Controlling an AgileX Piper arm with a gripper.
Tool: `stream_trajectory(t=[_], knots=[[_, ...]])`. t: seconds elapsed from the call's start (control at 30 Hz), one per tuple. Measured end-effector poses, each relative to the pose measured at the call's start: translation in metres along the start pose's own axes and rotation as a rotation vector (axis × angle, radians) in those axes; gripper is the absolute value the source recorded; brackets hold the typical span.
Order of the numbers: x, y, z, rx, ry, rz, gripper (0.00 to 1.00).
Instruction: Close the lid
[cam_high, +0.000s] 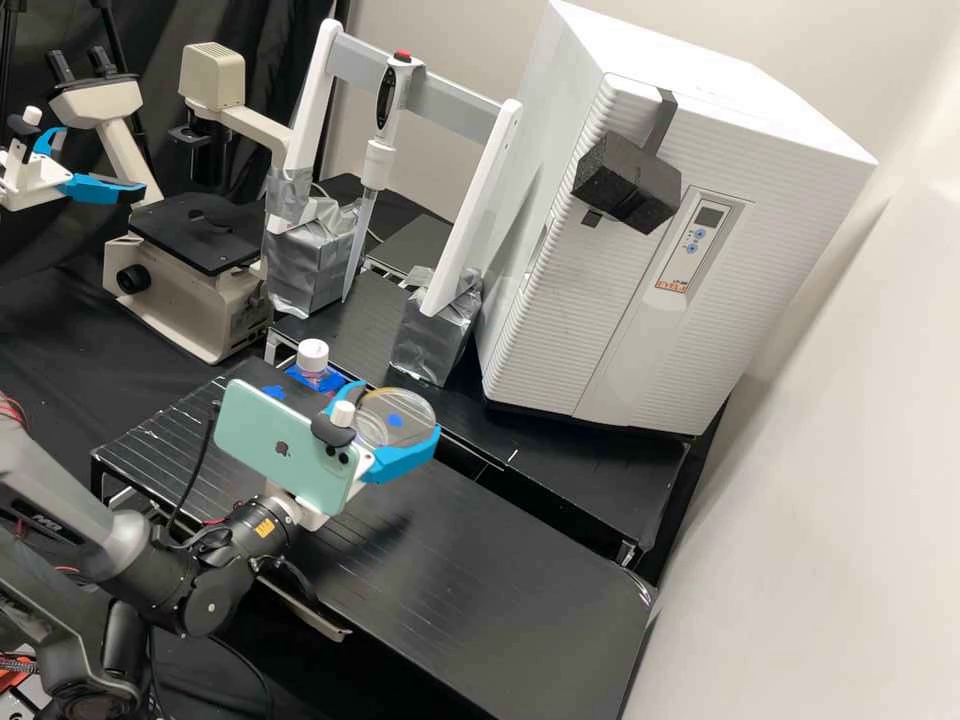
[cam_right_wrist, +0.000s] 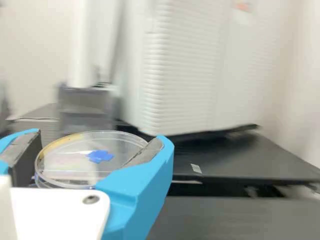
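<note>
Lid (cam_high: 414, 412), clear, left of the high view's centre, is clasped in the gripper (cam_high: 399, 408), probably light, stiff and slippery, best held by opposite edges.

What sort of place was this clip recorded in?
Most likely a biology lab: a microscope and a pipette on a stand stand behind the black bench, and the gripper has a clear dish between its fingers.

Lid (cam_right_wrist: 72, 161): glossy clear plastic. Cabinet (cam_high: 560, 300): ribbed, matt, probably plastic. Bench (cam_high: 480, 590): smooth, faintly glossy.
</note>
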Motion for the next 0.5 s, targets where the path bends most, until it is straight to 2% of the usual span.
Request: stream_trajectory(t=[0.1, 0.23, 0.5], knots=[[-0.001, -0.007, -0.008, -0.025, 0.052, -0.073, 0.0], [-0.001, -0.014, -0.011, -0.039, 0.081, -0.141, 0.0], [0.002, -0.02, -0.001, 0.006, 0.047, -0.197, 0.0]])
